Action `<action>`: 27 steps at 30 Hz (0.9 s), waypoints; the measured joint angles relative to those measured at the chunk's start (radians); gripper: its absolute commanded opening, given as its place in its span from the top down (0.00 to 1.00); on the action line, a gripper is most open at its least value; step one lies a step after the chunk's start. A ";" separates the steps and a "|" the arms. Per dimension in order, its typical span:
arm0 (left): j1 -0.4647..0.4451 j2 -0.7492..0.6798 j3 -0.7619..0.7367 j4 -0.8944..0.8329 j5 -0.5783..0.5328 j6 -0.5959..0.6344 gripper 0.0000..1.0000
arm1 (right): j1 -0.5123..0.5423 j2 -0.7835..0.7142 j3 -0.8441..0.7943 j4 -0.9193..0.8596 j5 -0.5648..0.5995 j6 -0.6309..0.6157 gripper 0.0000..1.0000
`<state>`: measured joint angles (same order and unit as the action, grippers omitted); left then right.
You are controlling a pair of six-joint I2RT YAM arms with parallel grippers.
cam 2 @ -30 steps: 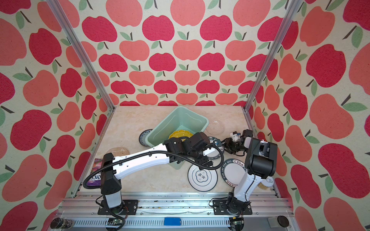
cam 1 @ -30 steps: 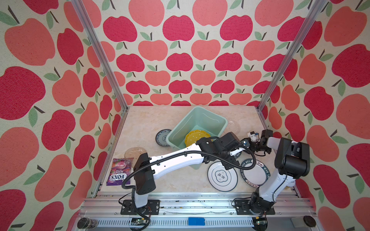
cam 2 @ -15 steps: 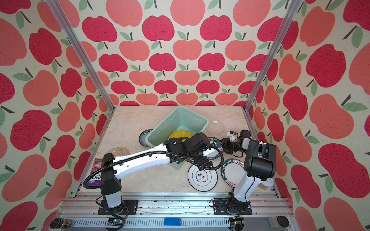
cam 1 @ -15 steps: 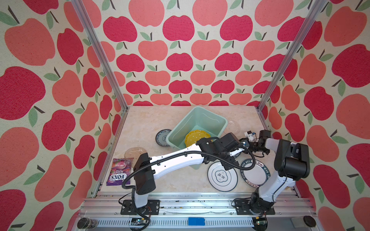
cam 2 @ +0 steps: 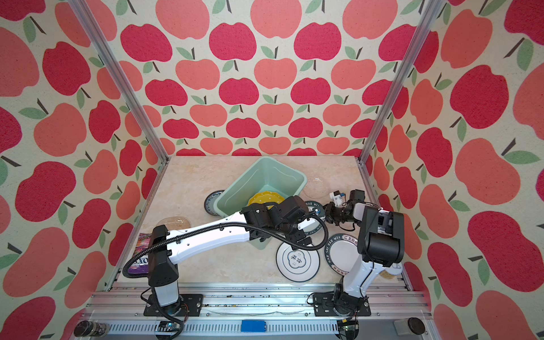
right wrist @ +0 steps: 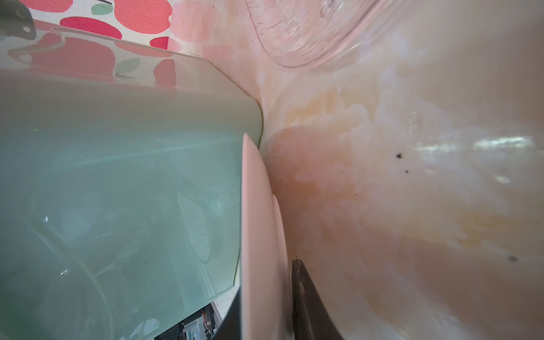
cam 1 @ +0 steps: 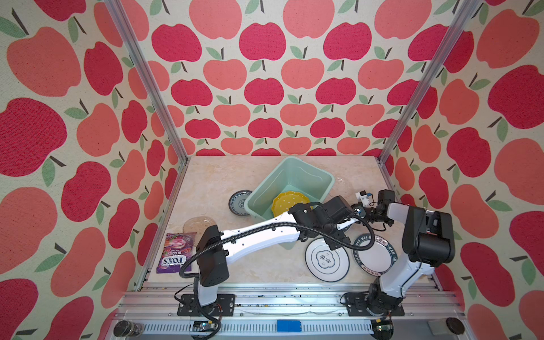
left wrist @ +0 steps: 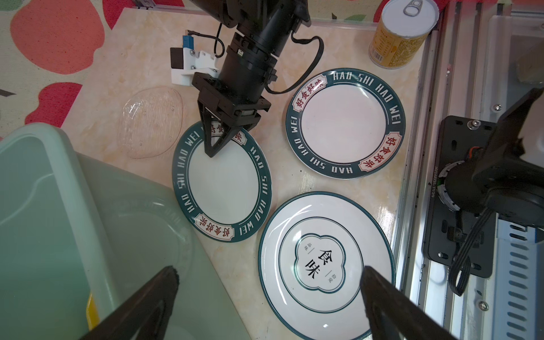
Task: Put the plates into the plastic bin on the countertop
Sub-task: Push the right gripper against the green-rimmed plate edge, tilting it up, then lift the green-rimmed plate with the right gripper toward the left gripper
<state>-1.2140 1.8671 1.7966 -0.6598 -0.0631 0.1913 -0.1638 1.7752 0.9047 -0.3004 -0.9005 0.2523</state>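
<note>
**Thin rim pinch, crowded lift ahead**

Your right gripper [left wrist: 216, 147] had its jaws closed on the rim of the lettered plate [left wrist: 223, 185]. The right wrist view showed the pale edge wedged between the two fingers. Whether the plate had left the countertop [cam 1: 217, 179] could not be told.

That grip took only a narrow bite of a glossy rim. In my judgement the plate could pivot down or slide out once you raised it.

Just to one side of those jaws lay the clear glass plate [left wrist: 153, 120], near enough for a sideways swing to knock it. Ahead of the fingertips stood the plastic bin [left wrist: 63, 153], just beside the gripped plate. A low lift could catch its wall and shove it.

Beyond the plate's far edge, your left gripper [left wrist: 269, 273] hung with its jaws wide apart and empty, over the emblem plate [left wrist: 321, 262]. That arm reached across the bin, so the carried plate might strike it.

Farthest off, the yellow plate [cam 1: 290, 200] already sat inside the bin.
</note>
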 measured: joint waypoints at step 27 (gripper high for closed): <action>0.025 -0.286 -0.032 0.149 -0.200 -0.130 0.01 | -0.083 -0.534 0.195 -0.441 0.336 0.027 1.00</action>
<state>-1.1889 1.5806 1.7641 -0.5106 -0.2634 0.0612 -0.2470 1.2407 1.1000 -0.7410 -0.5644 0.2794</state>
